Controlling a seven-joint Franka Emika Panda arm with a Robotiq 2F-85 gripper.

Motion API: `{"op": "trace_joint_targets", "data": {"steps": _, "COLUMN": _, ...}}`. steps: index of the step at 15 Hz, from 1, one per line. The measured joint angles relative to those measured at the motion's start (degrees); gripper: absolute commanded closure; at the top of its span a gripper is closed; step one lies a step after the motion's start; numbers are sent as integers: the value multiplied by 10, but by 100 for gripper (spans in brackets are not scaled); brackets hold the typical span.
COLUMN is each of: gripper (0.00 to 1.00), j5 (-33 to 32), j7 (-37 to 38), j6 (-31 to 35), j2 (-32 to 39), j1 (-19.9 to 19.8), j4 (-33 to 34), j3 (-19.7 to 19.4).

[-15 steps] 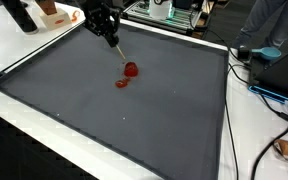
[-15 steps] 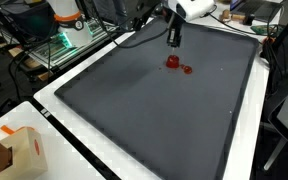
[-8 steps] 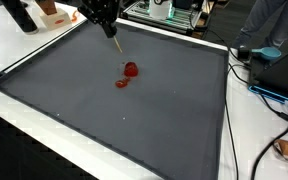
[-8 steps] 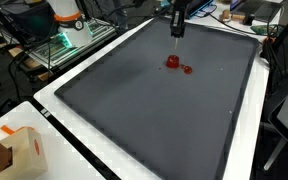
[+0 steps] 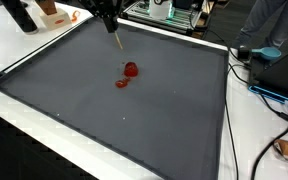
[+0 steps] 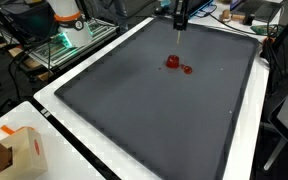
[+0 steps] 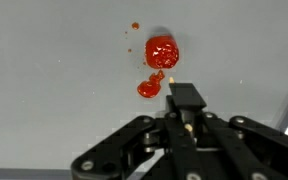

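Now your end effector (image 7: 184, 118) is clamped shut on a thin stick (image 5: 117, 41) — its tip hangs above the grey mat (image 5: 134, 125), apart from the red blob (image 7: 162, 51) and the smear (image 7: 150, 89) just beside it.

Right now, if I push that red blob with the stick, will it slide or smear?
Probably smear: the red blob has an uneven edge, with a flat red patch and a droplet beside it, suggesting something wet or soft. It looks domed on the mat, but rolling seems unlikely. The thin stick in the gripper may flex.
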Motion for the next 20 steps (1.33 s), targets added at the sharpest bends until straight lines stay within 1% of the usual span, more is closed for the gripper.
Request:
{"op": "trace_joint_targets", "data": {"steps": 3, "gripper": 97, "j5": -5, "j7": 8, "j6": 0, "j2": -2, "j1": 5, "j4": 0, "j3": 0}}
{"op": "trace_joint_targets", "data": {"steps": 4, "gripper": 87, "j5": -6, "j7": 10, "j6": 0, "j2": -2, "j1": 6, "j4": 0, "j3": 0}}
{"op": "trace_joint_targets", "data": {"steps": 19, "gripper": 87, "j5": -11, "j7": 16, "j6": 0, "j2": -4, "j1": 7, "j4": 0, "j3": 0}}
{"op": "trace_joint_targets", "data": {"steps": 20, "gripper": 97, "j5": -11, "j7": 16, "j6": 0, "j2": -4, "j1": 7, "j4": 0, "j3": 0}}
